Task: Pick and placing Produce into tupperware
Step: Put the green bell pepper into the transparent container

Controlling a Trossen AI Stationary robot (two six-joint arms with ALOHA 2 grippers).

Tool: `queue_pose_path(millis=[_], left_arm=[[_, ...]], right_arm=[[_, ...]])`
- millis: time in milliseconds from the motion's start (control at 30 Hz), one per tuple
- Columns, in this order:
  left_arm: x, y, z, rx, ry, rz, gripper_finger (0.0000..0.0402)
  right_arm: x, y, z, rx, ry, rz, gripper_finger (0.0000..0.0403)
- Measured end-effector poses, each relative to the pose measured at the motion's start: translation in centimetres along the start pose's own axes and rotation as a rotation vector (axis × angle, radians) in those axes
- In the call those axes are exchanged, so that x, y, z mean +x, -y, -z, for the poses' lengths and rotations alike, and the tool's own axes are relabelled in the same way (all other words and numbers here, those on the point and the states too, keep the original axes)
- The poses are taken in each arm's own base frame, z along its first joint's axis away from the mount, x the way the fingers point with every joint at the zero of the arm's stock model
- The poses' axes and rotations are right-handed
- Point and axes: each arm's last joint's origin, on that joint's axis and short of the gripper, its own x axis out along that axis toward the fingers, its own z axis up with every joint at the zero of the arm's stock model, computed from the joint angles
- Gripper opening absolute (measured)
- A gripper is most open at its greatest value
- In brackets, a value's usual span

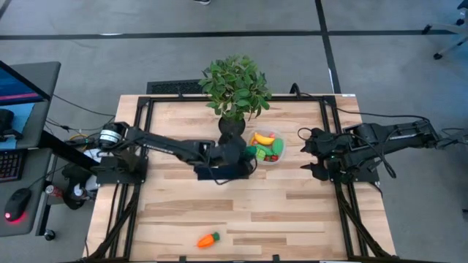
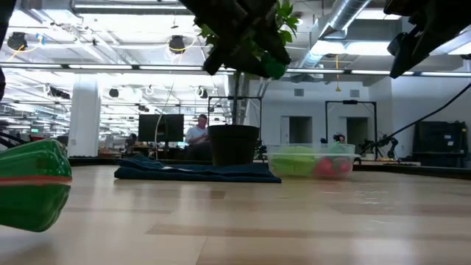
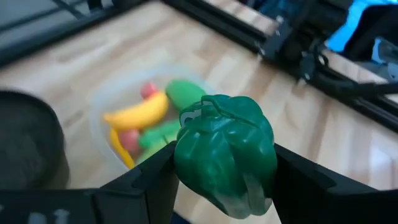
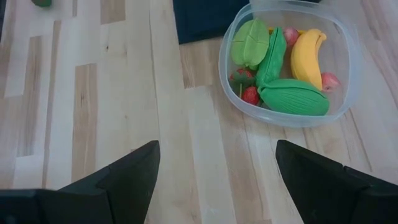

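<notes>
Left gripper (image 3: pixel 225 163) pinching green pepper (image 3: pixel 225 160) above near-left rim of bowl (image 1: pixel 279 158), mid-carry; next: shift over opening, release. Right gripper (image 4: pixel 217 162) spread, waiting right. Carrot (image 1: pixel 208 239) remains at near edge

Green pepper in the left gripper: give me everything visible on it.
The glossy dark green plastic bell pepper is lobed, with a moulded stem cap on top. The left gripper clamps it on both sides between its dark fingers, lifted off the table. It sits beside the round clear plastic container, not yet inside.
</notes>
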Motion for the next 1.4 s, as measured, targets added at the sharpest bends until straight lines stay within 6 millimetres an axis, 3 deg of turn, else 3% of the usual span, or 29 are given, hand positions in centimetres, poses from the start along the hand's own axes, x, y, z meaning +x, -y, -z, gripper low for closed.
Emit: queue_pose_path(millis=[267,567,867,1033,1400], left_arm=[[2.0,-1.3,-1.2,0.017,0.066,0.023,0.0203],[5.7,-1.2,1.3,0.024,0.069,0.02,0.0203],[8.6,-1.2,3.0,-0.035,0.191,-0.034,0.0203],[9.6,-1.7,3.6,-0.068,0.215,-0.056,0.0203],[10.4,-3.8,2.3,-0.157,0.246,-0.1,0.0203]], right_arm=[[0.0,0.0,0.0,0.002,0.0,0.0,0.0315],[0.0,0.0,0.0,0.002,0.004,-0.001,0.0315],[0.0,0.0,-0.1,-0.005,0.004,-0.001,0.0315],[0.0,0.0,-0.1,-0.008,0.005,-0.001,0.0315],[0.0,0.0,-0.1,-0.007,0.012,-0.002,0.0315]])
